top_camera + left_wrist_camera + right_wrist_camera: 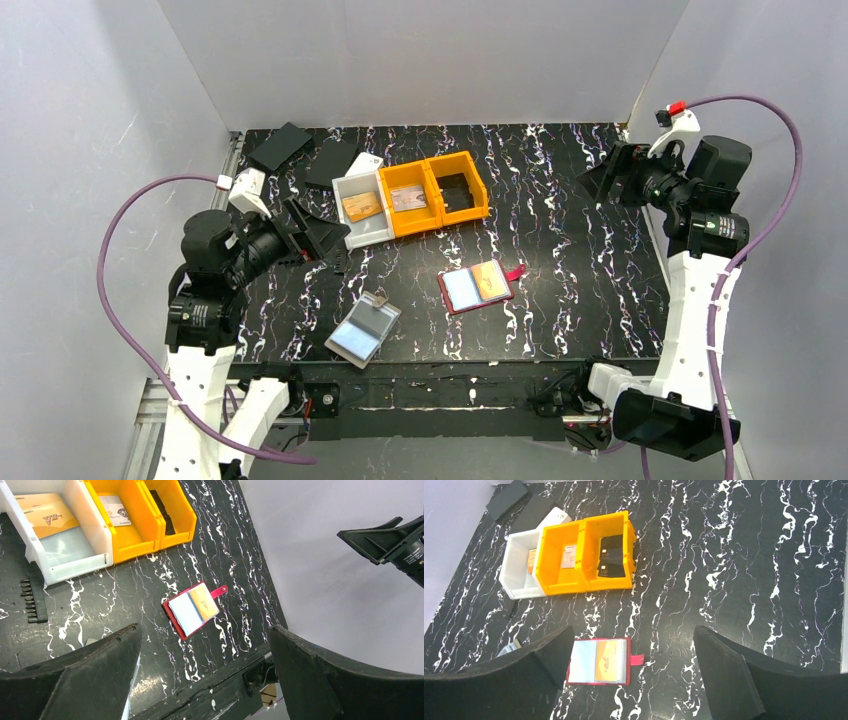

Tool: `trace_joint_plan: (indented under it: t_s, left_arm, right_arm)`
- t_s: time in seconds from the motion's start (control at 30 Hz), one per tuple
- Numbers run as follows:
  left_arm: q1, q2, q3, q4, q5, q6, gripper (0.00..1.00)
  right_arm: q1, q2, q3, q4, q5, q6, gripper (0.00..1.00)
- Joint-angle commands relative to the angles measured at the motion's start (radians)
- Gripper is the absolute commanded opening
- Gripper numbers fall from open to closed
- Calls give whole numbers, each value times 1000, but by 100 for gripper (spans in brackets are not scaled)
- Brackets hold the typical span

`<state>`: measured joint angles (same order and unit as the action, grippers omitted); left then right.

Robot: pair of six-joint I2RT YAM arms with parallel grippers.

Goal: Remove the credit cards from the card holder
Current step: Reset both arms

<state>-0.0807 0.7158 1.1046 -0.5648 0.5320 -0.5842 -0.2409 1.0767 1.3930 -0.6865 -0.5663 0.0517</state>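
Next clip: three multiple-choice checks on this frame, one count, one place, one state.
1. How many yellow bins are on the table? A one; B two; C four.
2. Where is the red card holder? A in a yellow bin; B hanging off the table's edge; C flat on the table, apart from the bins.
3. How are the left hand and right hand? A both open, empty; B both shut; C right shut on a card.
1 B, two stand side by side. 2 C, it lies open on bare table. 3 A, fingers spread wide, gripping nothing.
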Motion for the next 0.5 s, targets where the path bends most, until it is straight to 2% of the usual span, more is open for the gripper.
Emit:
trace_joint_plan:
  t_s: [0.0,0.47]
  left_arm:
    - [5,-13,1,9,15,17,98]
    - [6,-13,11,-8,-12,47,98]
  right_arm:
    - [-1,-41,-17,75,-38,7,98]
    - [-1,-63,-39,92,23,5,98]
